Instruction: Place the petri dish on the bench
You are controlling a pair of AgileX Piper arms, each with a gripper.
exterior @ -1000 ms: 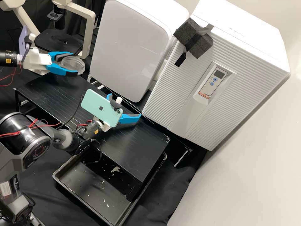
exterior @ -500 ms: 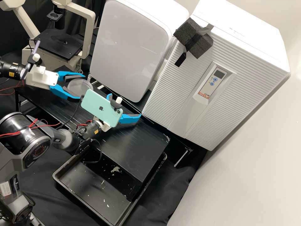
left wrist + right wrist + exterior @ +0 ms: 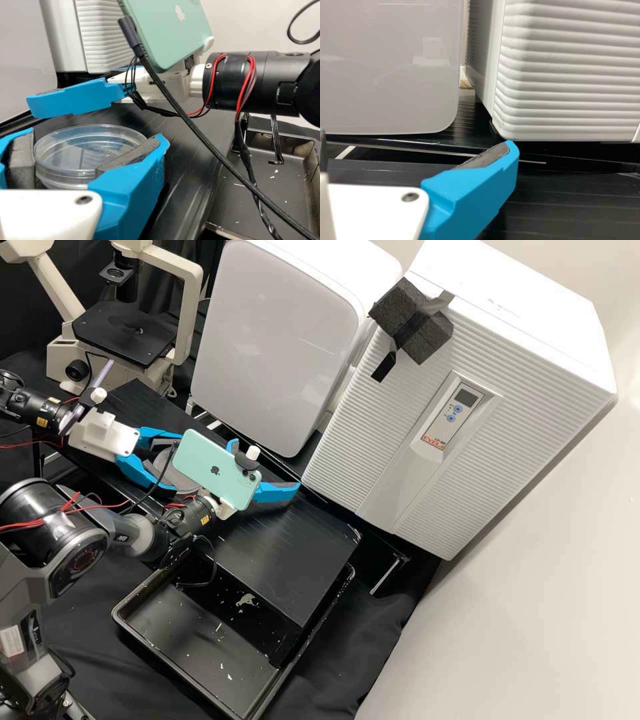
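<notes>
- The ribbed white cabinet (image 3: pixel 400 460), biggest of all, stands where it stood a second ago.
- The long black table (image 3: pixel 287 560) runs beneath both pincers, unmoved.
- The cream microscope (image 3: pixel 63 363) shows more of its base and a dark knob, which the left arm (image 3: pixel 40 410) hid earlier.
- The left pincer (image 3: pixel 180 463) has swung away from the microscope and in over the table, close to the other arm (its tips now lie behind the mint-green phone (image 3: pixel 217 470) in the high view). It is gripping the petri dish.
- The right pincer (image 3: pixel 267 465) has kept its place, open, its fingers spread wide around nothing.
- The clear petri dish (image 3: pixel 90 150), smallest, has travelled with the left pincer and sits level between its grey pads; whether it touches the table, I cannot tell.
</notes>
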